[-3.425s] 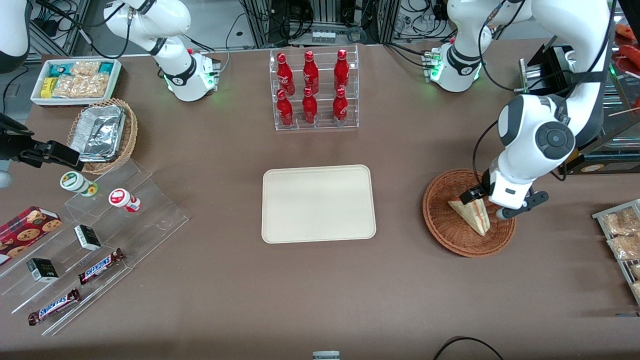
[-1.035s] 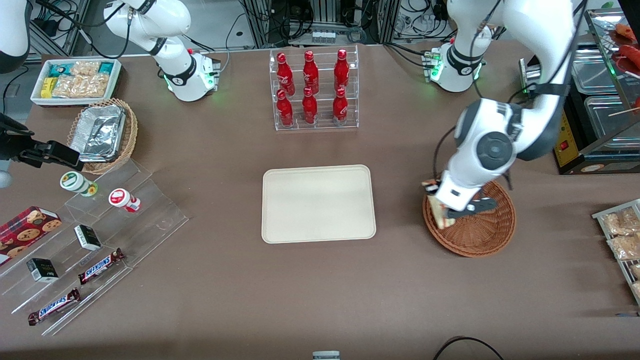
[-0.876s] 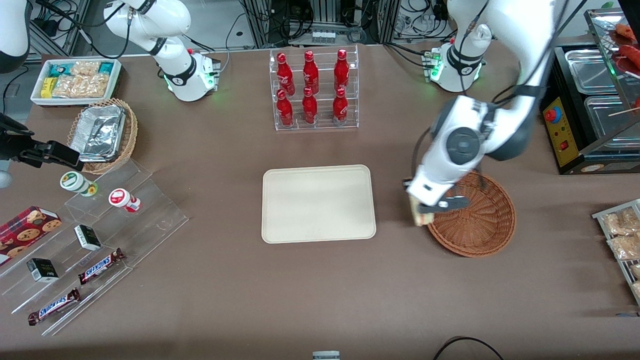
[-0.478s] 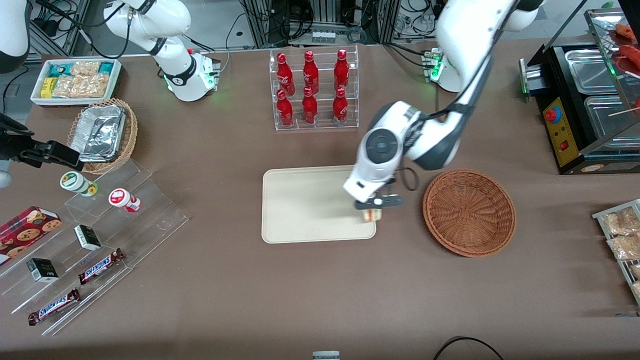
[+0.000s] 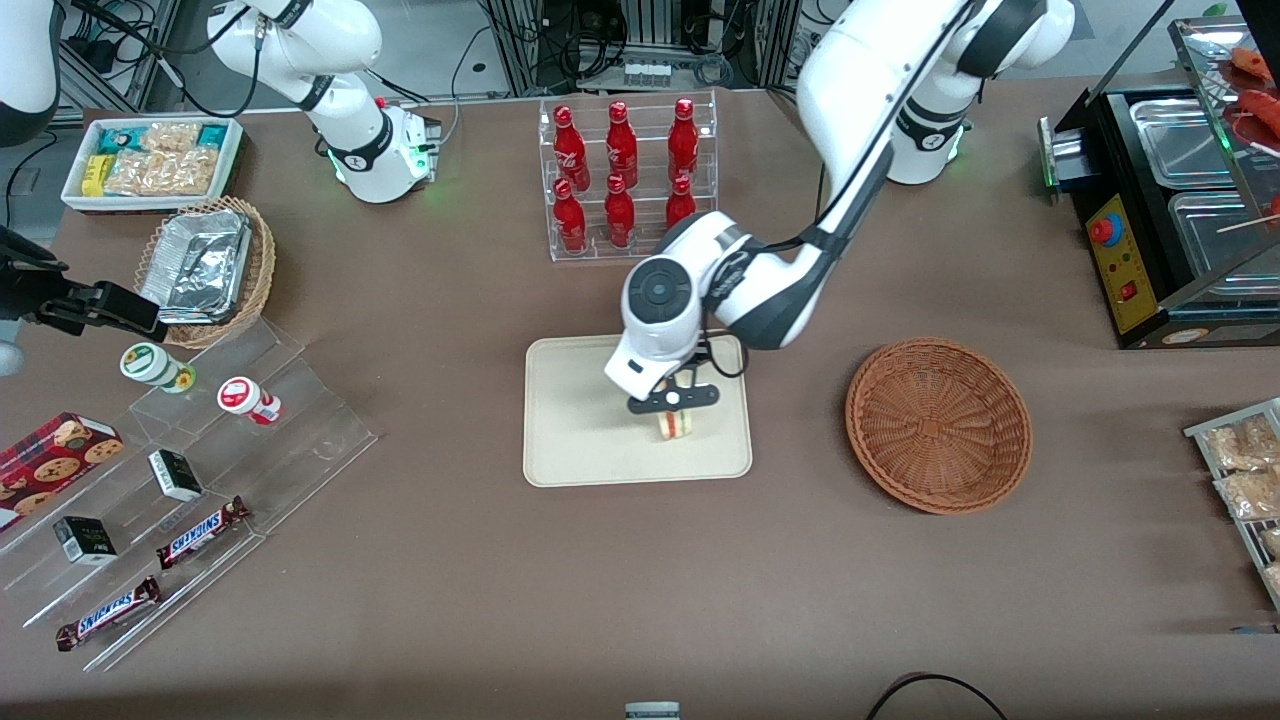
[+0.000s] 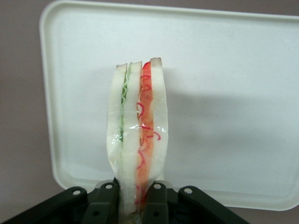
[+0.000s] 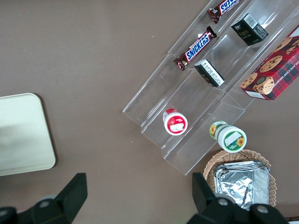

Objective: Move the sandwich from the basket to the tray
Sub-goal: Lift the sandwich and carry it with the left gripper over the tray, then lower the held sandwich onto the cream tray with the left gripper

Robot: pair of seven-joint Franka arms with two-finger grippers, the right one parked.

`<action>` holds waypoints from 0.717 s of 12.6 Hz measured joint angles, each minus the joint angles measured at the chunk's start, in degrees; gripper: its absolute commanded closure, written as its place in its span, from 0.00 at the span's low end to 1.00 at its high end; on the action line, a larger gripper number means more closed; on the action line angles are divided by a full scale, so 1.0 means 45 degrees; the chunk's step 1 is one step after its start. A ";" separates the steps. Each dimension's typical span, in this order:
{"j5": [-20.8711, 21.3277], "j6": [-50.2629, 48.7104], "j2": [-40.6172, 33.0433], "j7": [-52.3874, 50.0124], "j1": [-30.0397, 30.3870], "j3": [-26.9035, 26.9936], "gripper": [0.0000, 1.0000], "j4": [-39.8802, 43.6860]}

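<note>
Wicker basket (image 5: 938, 425) is now emptied; the sandwich (image 5: 677, 420) has been carried across within the last second and is held over the tray (image 5: 580, 440), toward its 3 o'clock side. End effector (image 5: 673, 397) stays clamped on the wedge (image 6: 138, 135). Only lowering and release are judged left.

front view high, overlooks table; wrist views close, share tray (image 6: 261, 70).

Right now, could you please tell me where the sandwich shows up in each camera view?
Front view: sandwich held in the hand, above the tray.
Left wrist view: sandwich upright between the fingers, tray below it.
Right wrist view: not in it.
Shared landmark: the tray.
</note>
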 measured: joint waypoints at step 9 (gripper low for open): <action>0.0010 0.0125 0.1276 -0.1082 -0.0479 0.0038 0.11 0.1012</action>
